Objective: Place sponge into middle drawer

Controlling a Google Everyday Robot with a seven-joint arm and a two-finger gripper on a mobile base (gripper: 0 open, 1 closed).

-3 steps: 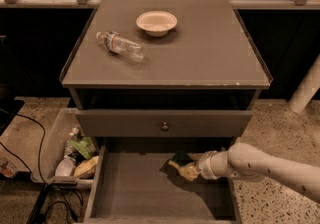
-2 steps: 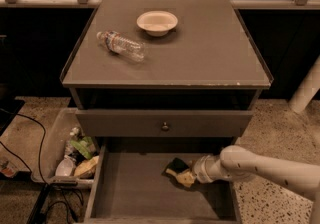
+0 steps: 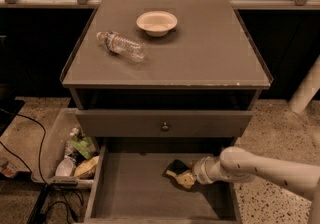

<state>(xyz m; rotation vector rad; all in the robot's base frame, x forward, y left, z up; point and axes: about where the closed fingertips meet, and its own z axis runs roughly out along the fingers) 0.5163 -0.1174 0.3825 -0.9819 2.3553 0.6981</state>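
Sponge being released from my claw, low inside drawer, right of its centre. Placing step, I judge. Next move: lift arm clear.

White bowl and bottle sit on cabinet top.

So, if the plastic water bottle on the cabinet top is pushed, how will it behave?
Lying on its side, the water bottle would probably roll. It looks like clear plastic, so likely light. The tool, in the middle drawer, is releasing the sponge.
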